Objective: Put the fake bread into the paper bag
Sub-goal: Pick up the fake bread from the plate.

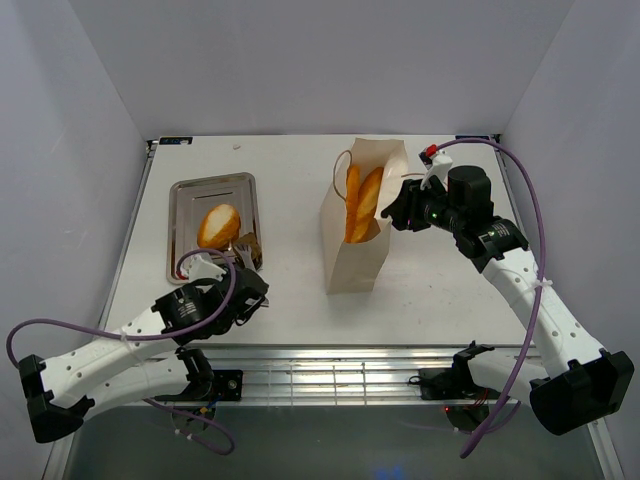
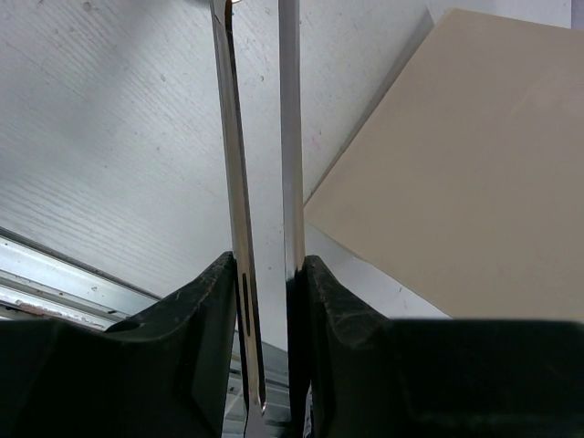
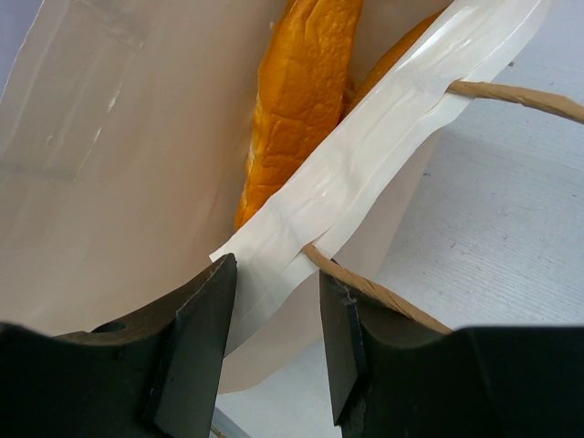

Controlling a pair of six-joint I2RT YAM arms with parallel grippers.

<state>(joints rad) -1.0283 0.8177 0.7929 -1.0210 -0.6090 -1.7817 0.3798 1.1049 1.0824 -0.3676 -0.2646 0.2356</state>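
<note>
Two long golden pieces of fake bread (image 1: 360, 203) stand inside the upright cream paper bag (image 1: 356, 262) at mid-table. A golden oval roll (image 1: 218, 226) lies on the steel tray (image 1: 180, 190) at the left. My left gripper (image 1: 250, 265) sits near the tray's front right corner, shut on silver tongs (image 2: 239, 182) whose two arms run up between its fingers; the left wrist view shows no bread between them. My right gripper (image 3: 274, 310) is open and straddles the bag's taped rim (image 3: 365, 155), one finger inside, close to the bread (image 3: 301, 82).
The bag's cord handle (image 3: 511, 91) runs past my right finger on the outside. White walls enclose the table on three sides. A metal rail (image 1: 350, 375) lines the near edge by the arm bases. The bag's side (image 2: 474, 182) fills the right of the left wrist view.
</note>
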